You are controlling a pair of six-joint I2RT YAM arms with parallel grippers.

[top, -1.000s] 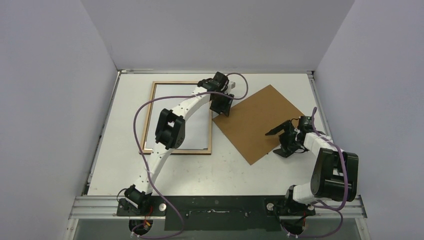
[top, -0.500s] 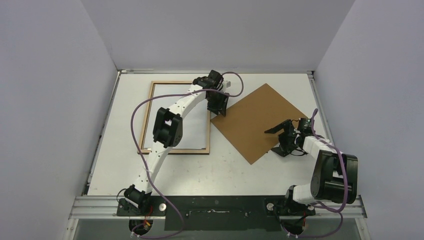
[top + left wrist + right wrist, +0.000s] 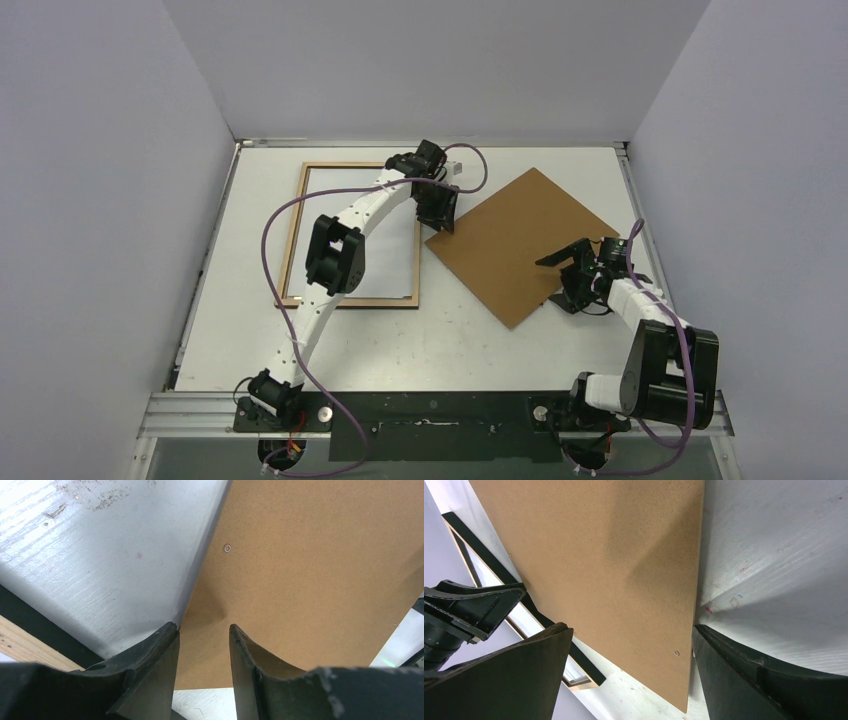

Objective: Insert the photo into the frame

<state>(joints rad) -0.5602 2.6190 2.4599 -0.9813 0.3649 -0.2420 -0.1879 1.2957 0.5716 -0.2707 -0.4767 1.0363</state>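
The left gripper [image 3: 203,628] had its jaws partly apart, and nothing could be seen clamped between them. In its wrist view the fingertips hung just above the left corner of the plain brown backing board [image 3: 520,245], with one finger right at the board's edge. The right gripper [image 3: 631,627] was spread wide and empty, straddling the board's lower right edge, one finger over the board and the other over the bare table [image 3: 400,340].

Between both claws, the board was held just off the table, turned like a diamond, right of centre in the top view. Its left corner sat just beside the right side of the frame [image 3: 350,302].

The frame lay left of centre with its light brown wooden back upward. A pale sheet [image 3: 335,195] filled its opening. No print of hills or mountains showed anywhere, so the photo could not be placed for certain. The pale sheet may have been the photo lying face down, or only the table seen through the frame.

If it was the photo, the main step looked done, and what probably remained was to move the backing board over it. The board was slightly lifted but not yet on the frame.
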